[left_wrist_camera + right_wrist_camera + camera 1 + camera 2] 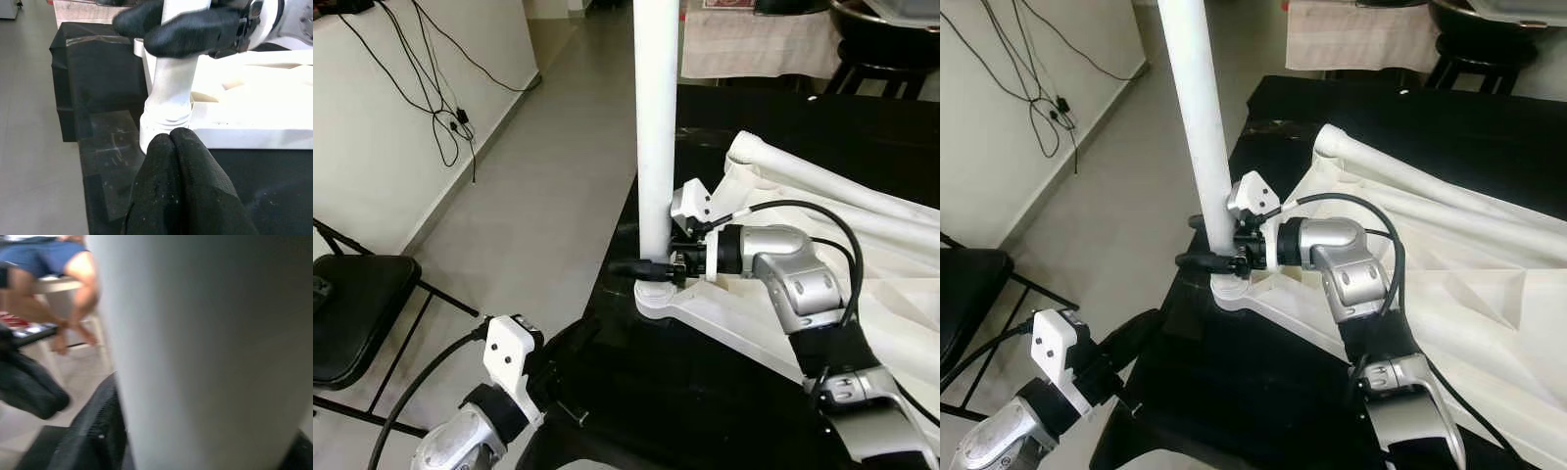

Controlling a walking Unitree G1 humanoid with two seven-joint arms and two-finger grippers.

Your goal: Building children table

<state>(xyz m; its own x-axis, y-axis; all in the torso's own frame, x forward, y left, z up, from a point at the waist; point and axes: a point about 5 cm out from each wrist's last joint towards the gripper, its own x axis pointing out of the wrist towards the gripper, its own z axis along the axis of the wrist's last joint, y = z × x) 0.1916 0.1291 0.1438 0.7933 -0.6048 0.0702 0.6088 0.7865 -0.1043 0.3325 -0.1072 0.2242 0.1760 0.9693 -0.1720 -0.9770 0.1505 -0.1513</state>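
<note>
A white table leg (656,127) is seen standing upright in the corner socket (656,299) of an overturned white tabletop (862,264), which lies underside up on a black-covered work surface (705,392). The leg is clasped low down, just above the socket, by the right gripper (651,266), whose two black fingers are closed around it from the tabletop side. In the left wrist view the leg's stepped foot is shown seated in the socket, with the right gripper's fingers (190,32) wrapped above it. The left gripper (181,188) is held low at the near edge of the surface, its fingers pressed together with nothing between them, pointed at the socket but apart from it. Whether the leg is fully seated cannot be told. Should it be released while only loosely seated, it could be tipped toward the grey floor (538,176), since the socket lies at the very edge of the surface. The tabletop could also be dragged or lifted if the leg is pushed sideways. A black folding chair (357,304) and loose cables (440,108) on the wall stand well apart.
</note>
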